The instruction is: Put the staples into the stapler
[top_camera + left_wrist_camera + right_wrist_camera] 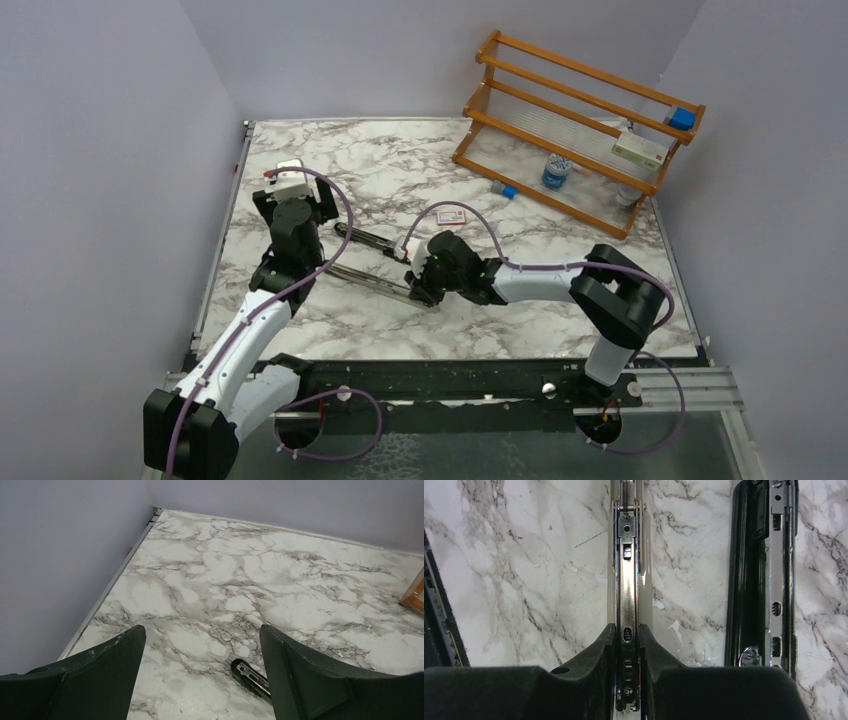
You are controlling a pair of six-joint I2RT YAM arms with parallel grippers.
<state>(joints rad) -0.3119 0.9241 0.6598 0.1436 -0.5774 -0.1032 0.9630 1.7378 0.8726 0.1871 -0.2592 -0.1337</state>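
Two long staplers, one black and one pale, lie side by side on the marble table. My right gripper is shut on the silver metal channel, with a finger pressed against each side. The black stapler lies parallel on the right. My left gripper hovers open over bare marble with nothing between its fingers. One end of the black stapler shows just beside its right finger. The pink-red box of staples sits on the table behind the right gripper. No loose staple strips are in view.
A wooden rack stands at the back right, holding a blue-capped bottle, a small box and a blue block. Grey walls close in the left, back and right sides of the table.
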